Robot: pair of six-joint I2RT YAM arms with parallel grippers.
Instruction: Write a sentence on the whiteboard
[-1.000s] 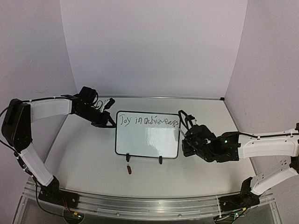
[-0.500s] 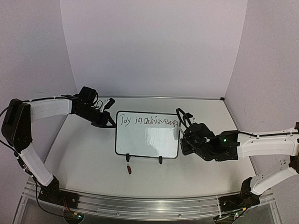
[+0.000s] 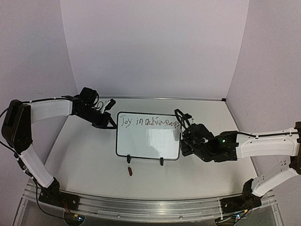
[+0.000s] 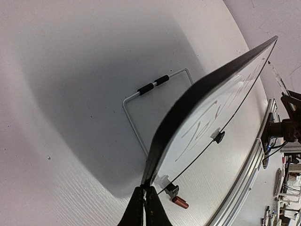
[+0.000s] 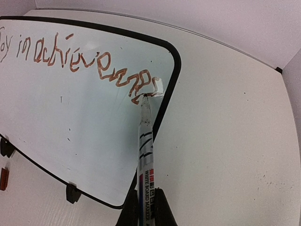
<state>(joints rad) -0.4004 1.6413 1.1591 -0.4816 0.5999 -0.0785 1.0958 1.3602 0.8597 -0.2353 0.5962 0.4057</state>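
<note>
While R arm writes: marker tip touches the whiteboard near its far-right corner, right at the end of the last squiggly letters.
Board spot: mid table, btwn the two arms, leaning back on a wire stand, clip feet on its near edge.
R claw: right gripper clamped tight on the marker barrel, tip pointing far & slightly left.
L claw: left gripper pinched shut on the board's far-left corner, looks like it's steadying it.
Writing so far: one row of red-brown ink along the far edge, reads approx "Joy in achievem…"; tail end cramped, can't read it.
Just changed: over the last sec R wrist has crept a bit left & farther, closer to the board's right side; L arm hasn't budged; no new letters I can make out.
Meaning for task: prob. last strokes of this word. Row has hit the right side, so more words need a 2nd row lower down, where the board is blank.
Loose bit: marker cap lies on the table just near of the left foot.
</note>
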